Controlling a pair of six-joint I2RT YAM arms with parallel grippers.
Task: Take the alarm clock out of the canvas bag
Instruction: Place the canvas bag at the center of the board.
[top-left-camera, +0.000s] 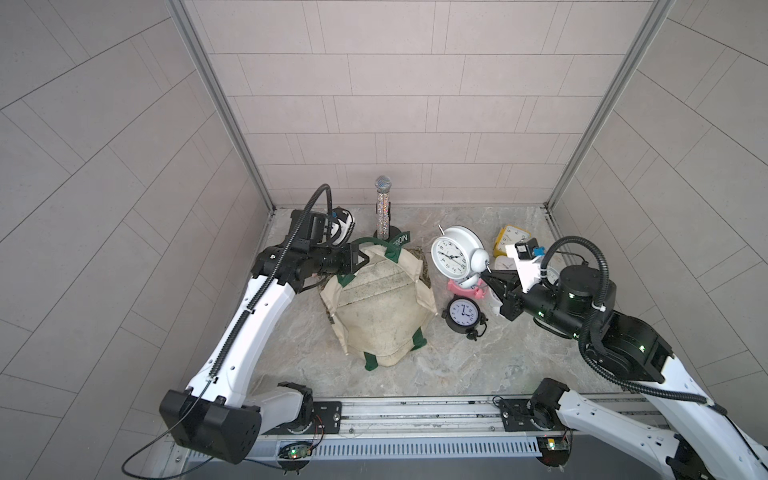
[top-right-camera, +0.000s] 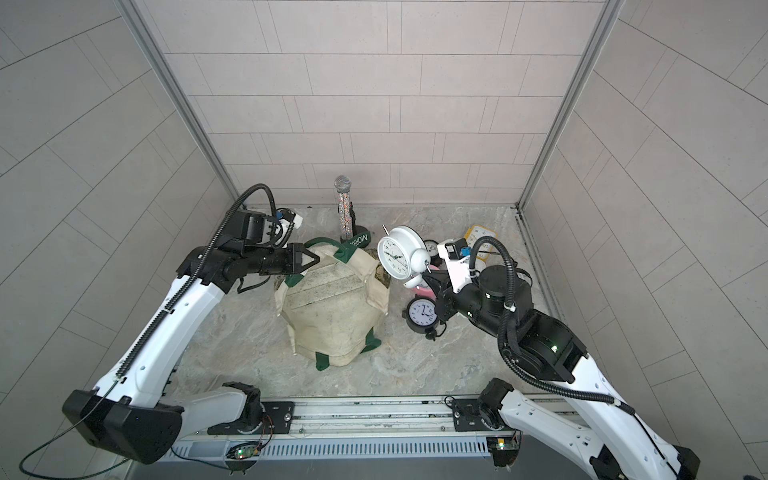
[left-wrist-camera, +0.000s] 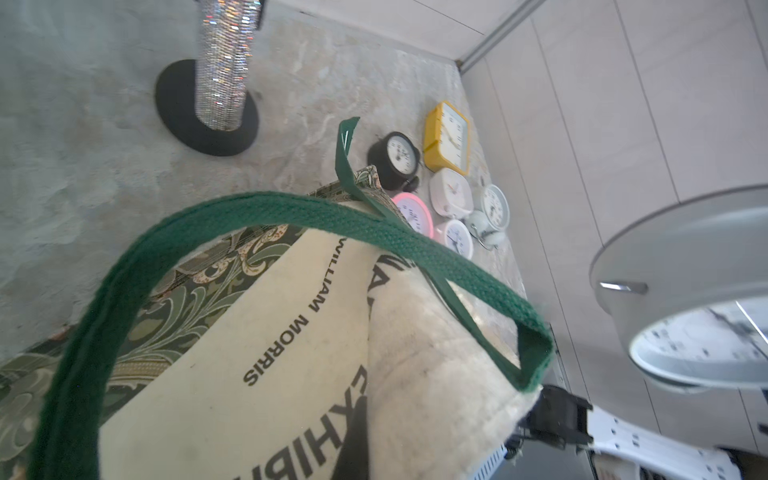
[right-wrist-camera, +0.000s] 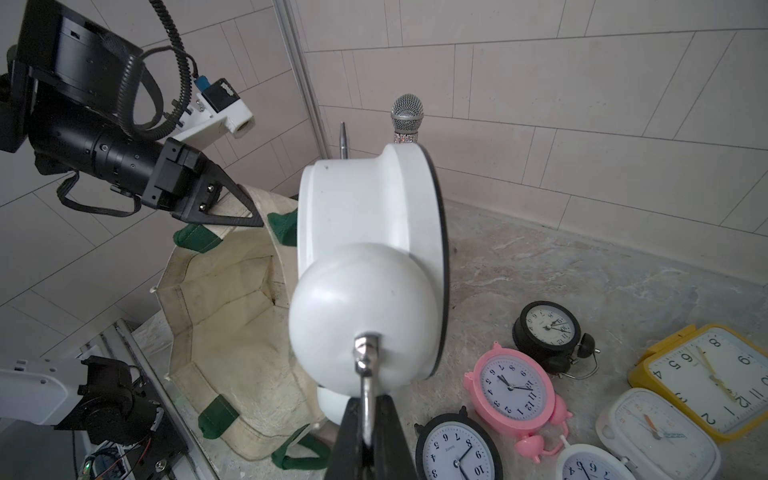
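canvas bag (top-left-camera: 376, 316): coarse woven cloth, matt cream, soiling noted inside. handles (left-wrist-camera: 270, 208): green woven webbing, matt. alarm clock (right-wrist-camera: 361, 208): smooth glossy white shell, plastic vs painted metal not resolved; top loop (right-wrist-camera: 365, 365) polished bright metal. worktop (top-left-camera: 478, 365): veined stone-look, low sheen. microphone (top-left-camera: 382, 208): glitter-covered body, wire-mesh head.

Eight clocks (top-left-camera: 451, 254): four white, two black, one pink, one yellow. One bag (top-left-camera: 378, 316), one microphone (top-left-camera: 382, 208), two arms (top-left-camera: 249, 324).

Pale tiled walls (top-left-camera: 415, 104), aluminium corner posts (top-left-camera: 221, 104), grey marbled floor (top-left-camera: 478, 365), even light.
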